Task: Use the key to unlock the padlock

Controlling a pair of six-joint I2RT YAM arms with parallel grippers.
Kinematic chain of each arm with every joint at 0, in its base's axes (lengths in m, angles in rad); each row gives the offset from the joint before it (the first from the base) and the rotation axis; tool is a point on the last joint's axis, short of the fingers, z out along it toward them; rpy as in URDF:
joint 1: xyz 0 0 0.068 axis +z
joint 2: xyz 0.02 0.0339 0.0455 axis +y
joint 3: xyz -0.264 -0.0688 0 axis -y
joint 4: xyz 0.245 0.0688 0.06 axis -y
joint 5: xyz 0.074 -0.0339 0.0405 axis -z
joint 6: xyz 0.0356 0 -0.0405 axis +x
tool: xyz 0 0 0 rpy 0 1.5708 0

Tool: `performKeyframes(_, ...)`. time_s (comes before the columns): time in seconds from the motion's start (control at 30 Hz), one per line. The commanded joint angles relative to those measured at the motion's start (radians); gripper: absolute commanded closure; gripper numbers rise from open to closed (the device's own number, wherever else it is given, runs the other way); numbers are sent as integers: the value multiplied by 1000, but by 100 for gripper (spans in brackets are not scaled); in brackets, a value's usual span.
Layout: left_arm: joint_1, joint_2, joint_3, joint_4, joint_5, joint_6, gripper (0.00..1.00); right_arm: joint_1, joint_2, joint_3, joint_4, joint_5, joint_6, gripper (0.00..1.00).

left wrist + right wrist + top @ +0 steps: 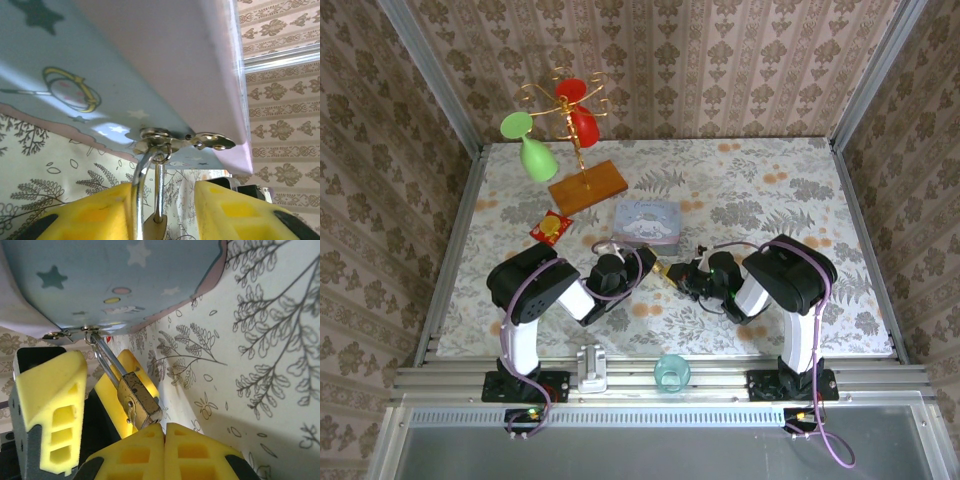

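Right hand [164,434] just beside padlock [136,397]

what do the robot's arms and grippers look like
Both the left arm and right arm have glossy black joint housings, white links and purple cables looping along them. The left gripper and right gripper carry chunky yellow fingers with rectangular moulded pockets, on dark grey backing.
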Motion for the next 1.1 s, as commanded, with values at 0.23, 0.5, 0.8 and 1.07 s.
performKeyframes(0.23,-47,-16,-16,8,115,50,50,28,-77,-16,55,14,12,100)
performKeyframes(0.5,-50,-19,-10,14,118,56,66,28,-36,-7,56,20,10,100)
performKeyframes(0.8,-27,-38,-46,11,87,61,46,28,-43,-18,55,16,7,100)
performKeyframes(1.07,-1,-118,-54,-65,55,121,45,28,-42,-4,52,11,12,100)
